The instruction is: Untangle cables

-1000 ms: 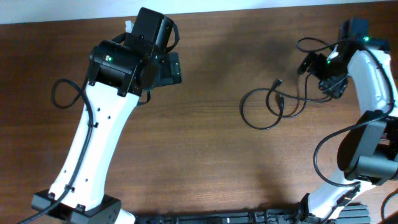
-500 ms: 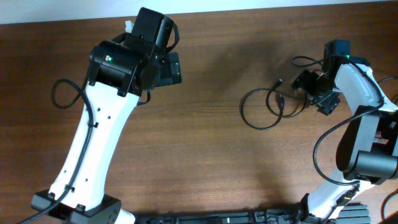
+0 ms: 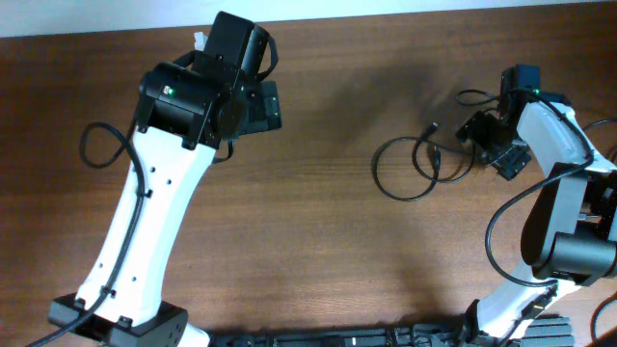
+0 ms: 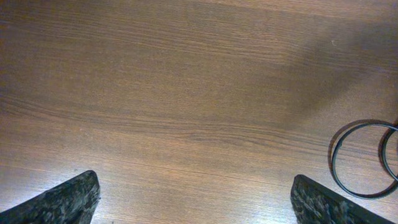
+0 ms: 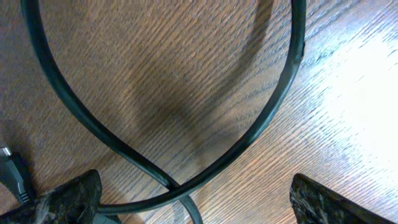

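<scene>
Right gripper (image 5: 196, 202): my fingers are spread wide with nothing between them; they hover low over the spot where two strands cross.
Left gripper (image 4: 205, 199): also spread wide and empty, over bare table (image 3: 318, 222), well apart from the work.
Cables (image 3: 419, 164): thin black cords lying on the wood on my right side, a big loop overlapping a smaller one, with plug ends near the middle, just beside my right fingers.
Risk, double pinch: the crossing (image 5: 174, 183) sits between my right fingertips, so closing here may catch both strands and drag the whole bundle instead of parting it.
Risk, slip: the cord is thin and arches up off the table, so my fingertips may close above or below it.
Risk, no anchor: my left arm holds nothing down, so any pull may slide the tangle along.
Risk, snag: a plug (image 5: 12, 171) could catch in a loop and tighten it.
</scene>
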Controlling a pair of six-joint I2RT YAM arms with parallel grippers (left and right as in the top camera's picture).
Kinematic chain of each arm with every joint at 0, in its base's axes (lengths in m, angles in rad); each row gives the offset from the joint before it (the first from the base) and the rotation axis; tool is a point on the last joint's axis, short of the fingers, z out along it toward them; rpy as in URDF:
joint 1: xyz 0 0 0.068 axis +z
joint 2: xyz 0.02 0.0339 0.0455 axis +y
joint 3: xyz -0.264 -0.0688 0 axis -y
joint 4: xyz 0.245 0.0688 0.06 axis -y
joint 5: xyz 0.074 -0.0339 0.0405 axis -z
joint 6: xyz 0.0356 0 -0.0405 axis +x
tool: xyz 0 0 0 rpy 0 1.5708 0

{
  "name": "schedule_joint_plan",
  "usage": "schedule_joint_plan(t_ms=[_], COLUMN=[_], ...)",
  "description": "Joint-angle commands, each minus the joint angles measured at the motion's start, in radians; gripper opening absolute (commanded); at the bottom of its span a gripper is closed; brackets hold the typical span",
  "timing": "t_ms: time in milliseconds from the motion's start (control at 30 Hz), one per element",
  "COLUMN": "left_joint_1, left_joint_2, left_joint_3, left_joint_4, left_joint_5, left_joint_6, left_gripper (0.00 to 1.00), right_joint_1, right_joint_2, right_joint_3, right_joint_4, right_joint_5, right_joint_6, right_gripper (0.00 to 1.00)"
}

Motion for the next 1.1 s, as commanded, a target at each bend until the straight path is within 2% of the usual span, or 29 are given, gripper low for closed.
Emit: schedule_joint_plan(t_ms=[0,333,367,467,533,567,700,767,900,1067], left_joint_1=[0.003,0.003,0.003,0.003,0.003,0.003,0.003,0.003,0.003,0.003], left_joint_2=[-0.017,-0.017,-0.017,-0.017,-0.017,-0.017,-0.017,-0.017,-0.017,-0.017], left_joint_3=[0.016,0.016,0.016,0.016,0.016,0.016,0.016,0.016,0.016,0.016], left_joint_4=[0.002,0.002,0.002,0.002,0.002,0.002,0.002,0.002,0.002,0.002], left_joint_5=[-0.007,-0.007,-0.008,-0.007,-0.007,-0.007,-0.008,-0.008,-0.007,-0.007], left_joint_6=[-0.009,-0.009,-0.009,-0.009,-0.009,-0.009,-0.009,-0.009,-0.009,-0.009], left_gripper=[0.99,0.99,0.99,0.99,0.99,0.99,0.99,0.99,0.99,0.99], right_joint_1=[0.004,0.005,0.005,0.005,0.005,0.005,0.005,0.004,0.003,0.001], right_joint_2=[0.003,0.004,0.004,0.004,0.004,0.004,0.004,0.004,0.004,0.003], right_joint_3=[-0.011,-0.100,-0.110,-0.126,-0.127,-0.127,-0.127,-0.126,-0.111,0.007], right_joint_4=[0.011,0.074,0.085,0.103,0.103,0.104,0.116,0.130,0.159,0.126], right_joint_5=[0.034,0.048,0.048,0.048,0.048,0.048,0.048,0.048,0.048,0.049], right_joint_6=[0.009,0.010,0.010,0.010,0.010,0.010,0.010,0.010,0.009,0.005], right_gripper=[0.95,0.95,0.92,0.75,0.53,0.38,0.13,0.04,0.04,0.04])
